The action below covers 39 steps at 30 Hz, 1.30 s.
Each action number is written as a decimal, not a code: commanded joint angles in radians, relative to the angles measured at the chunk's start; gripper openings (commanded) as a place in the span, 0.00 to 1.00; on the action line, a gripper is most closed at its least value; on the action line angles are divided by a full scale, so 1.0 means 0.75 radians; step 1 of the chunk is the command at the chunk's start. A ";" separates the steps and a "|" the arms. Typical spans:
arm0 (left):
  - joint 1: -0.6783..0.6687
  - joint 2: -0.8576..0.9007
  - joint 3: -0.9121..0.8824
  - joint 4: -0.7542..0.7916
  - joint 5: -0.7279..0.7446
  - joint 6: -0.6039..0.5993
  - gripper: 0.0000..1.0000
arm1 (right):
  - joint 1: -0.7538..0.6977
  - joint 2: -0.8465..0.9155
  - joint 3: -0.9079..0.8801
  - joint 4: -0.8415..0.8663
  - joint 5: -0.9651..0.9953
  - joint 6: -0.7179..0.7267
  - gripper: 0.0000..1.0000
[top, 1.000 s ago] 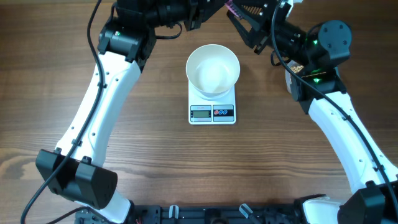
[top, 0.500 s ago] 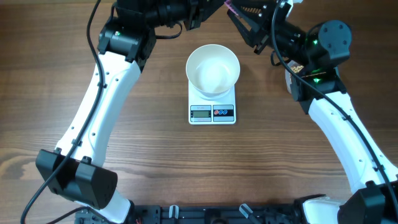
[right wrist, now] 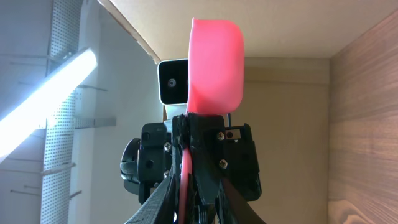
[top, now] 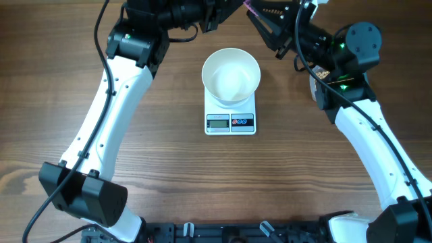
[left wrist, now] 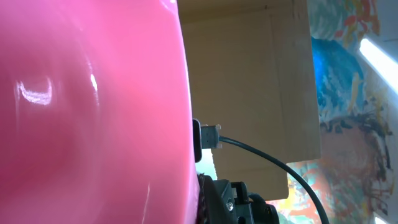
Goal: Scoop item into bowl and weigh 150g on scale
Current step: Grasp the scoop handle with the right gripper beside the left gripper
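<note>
1. Upper left of the overhead view: the left arm reaches to the top edge. The left gripper [top: 233, 8] is pressed together. Judging by the right wrist view, it pinches the pink scoop [right wrist: 214, 62], whose smooth wall fills the left half of the left wrist view.
2. Top centre: the scoop is held up between the two arms, off the table. It is seen edge-on, and no beans show in or on it.
3. Centre: the white bowl [top: 231, 75] sits on the scale [top: 231, 123] and its inside is bare. The display is too small to read.
4. Upper right: the right gripper [top: 260, 20] meets the scoop from the other side. At the bottom of the right wrist view its fingers run close along the pink handle, but I cannot tell whether they are clamped on it or only near it.
5. Progress, as a judgement: only the set-up is done, with the bowl on the scale and the scoop in hand. The beans appear in the overhead view, in a container partly hidden by the right arm. Scooping, pouring into the bowl and checking the weight all remain.
</note>
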 commanded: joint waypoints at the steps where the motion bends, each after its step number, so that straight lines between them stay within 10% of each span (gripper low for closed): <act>1: -0.025 0.013 0.013 0.004 -0.008 -0.001 0.04 | -0.002 0.015 0.031 0.009 -0.017 0.019 0.23; 39: -0.024 0.013 0.013 0.003 -0.029 0.003 0.04 | -0.019 0.015 0.031 0.032 -0.018 0.052 0.17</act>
